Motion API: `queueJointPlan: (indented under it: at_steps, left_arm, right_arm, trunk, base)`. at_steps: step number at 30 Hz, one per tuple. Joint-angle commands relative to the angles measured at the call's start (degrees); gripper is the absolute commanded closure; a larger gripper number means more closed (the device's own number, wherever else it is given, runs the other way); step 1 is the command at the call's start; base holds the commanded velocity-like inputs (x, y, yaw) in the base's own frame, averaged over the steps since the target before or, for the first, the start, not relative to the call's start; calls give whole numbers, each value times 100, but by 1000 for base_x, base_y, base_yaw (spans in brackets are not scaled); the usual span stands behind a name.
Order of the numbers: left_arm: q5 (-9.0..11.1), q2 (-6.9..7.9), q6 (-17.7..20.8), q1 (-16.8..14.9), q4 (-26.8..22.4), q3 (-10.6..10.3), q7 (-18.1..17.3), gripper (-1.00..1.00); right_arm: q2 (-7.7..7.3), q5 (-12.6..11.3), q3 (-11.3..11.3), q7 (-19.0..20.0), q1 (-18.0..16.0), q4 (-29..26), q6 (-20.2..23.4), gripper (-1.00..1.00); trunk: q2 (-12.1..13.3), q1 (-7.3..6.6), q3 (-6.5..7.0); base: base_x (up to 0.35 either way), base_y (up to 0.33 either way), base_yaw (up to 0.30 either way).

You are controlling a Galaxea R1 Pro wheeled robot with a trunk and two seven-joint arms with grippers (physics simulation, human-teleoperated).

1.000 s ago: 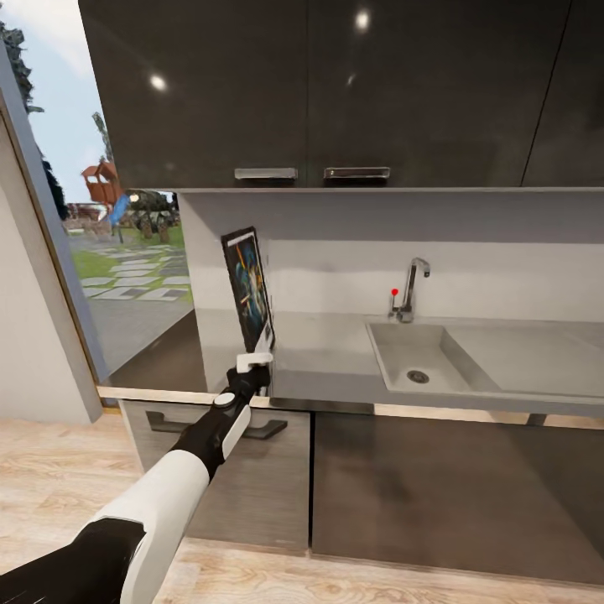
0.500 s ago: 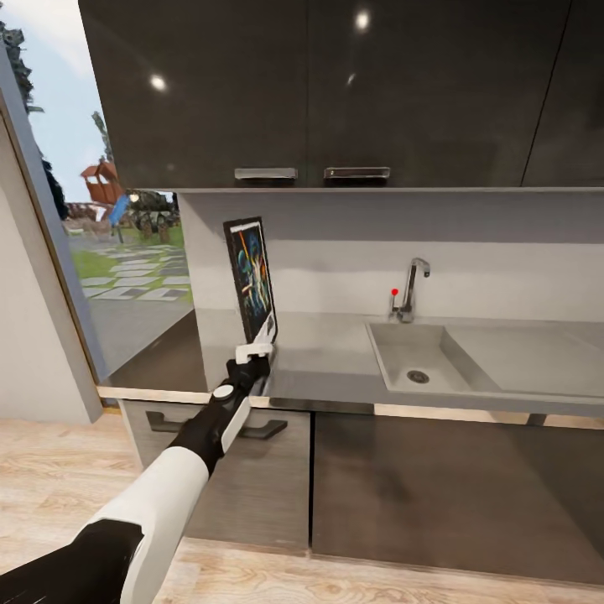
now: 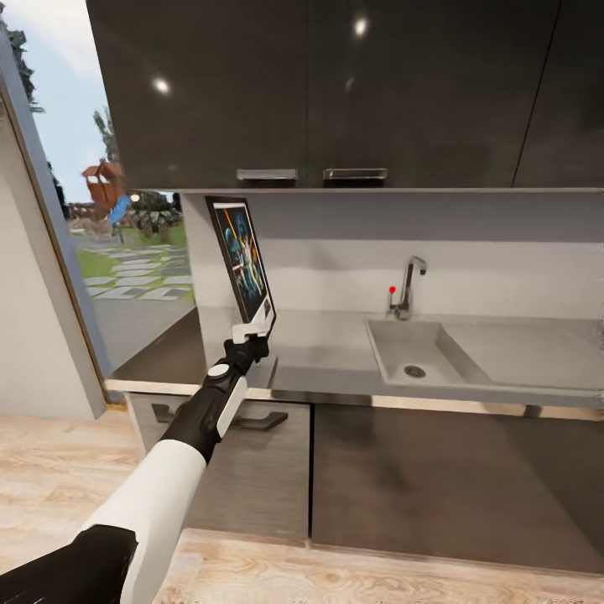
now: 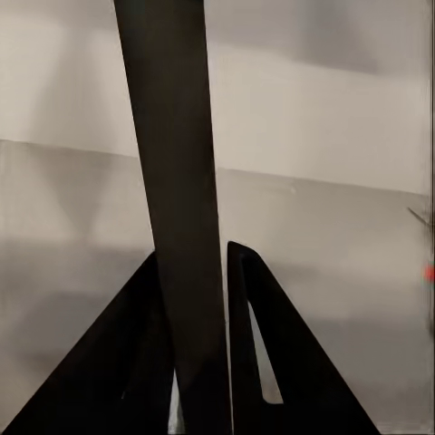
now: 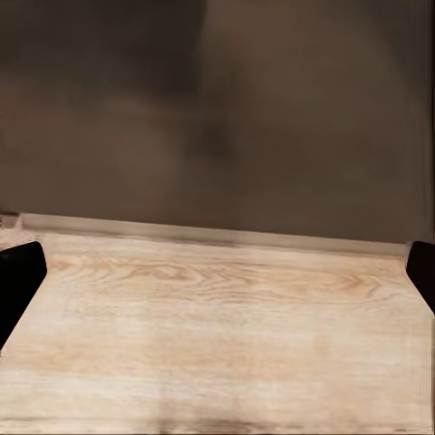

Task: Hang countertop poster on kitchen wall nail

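The poster (image 3: pixel 242 258) stands upright and tilted a little, its thin black frame and white border around colourful figures on dark blue. My left gripper (image 3: pixel 251 332) is shut on its bottom edge and holds it above the left end of the grey kitchen countertop (image 3: pixel 327 356). In the left wrist view the poster (image 4: pixel 172 163) runs edge-on as a dark bar between my two black fingers (image 4: pixel 258 344). My right gripper (image 5: pixel 217 272) is open, its fingertips (image 5: pixel 18 276) far apart over wooden floor. The wall nail is out of view.
A built-in sink (image 3: pixel 419 348) with a chrome tap (image 3: pixel 408 283) lies right of the poster. Glossy dark wall cabinets (image 3: pixel 335 92) hang low over the worktop. A large window (image 3: pixel 126 252) is at the left. Dark cabinet fronts (image 3: pixel 436 478) stand below.
My left gripper has lifted the poster higher above the countertop, and its face has turned more towards me. The whole picture has shifted slightly.
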Motion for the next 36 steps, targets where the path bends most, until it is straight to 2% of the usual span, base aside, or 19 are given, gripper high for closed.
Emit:
queueJointPlan:
  at_steps: [1,30,36]
  left_arm:
    - [34,0,30,-4,-9,-20,50,100]
    - [44,0,27,-1,-20,-24,36,100]
    - [52,0,162,17,-516,-24,-139,100]
  right_arm:
    - [0,7,-1,-4,2,-5,-8,-100]
    - [0,7,6,-4,2,14,-5,-100]
    - [0,7,7,-4,2,19,-5,-100]
  trunk:
    - [-4,-3,-5]
    - [-4,-3,-5]
    - [-4,-3,-5]
  base:
    - [-311,0,0]
    - [-333,0,0]
    - [-214,0,0]
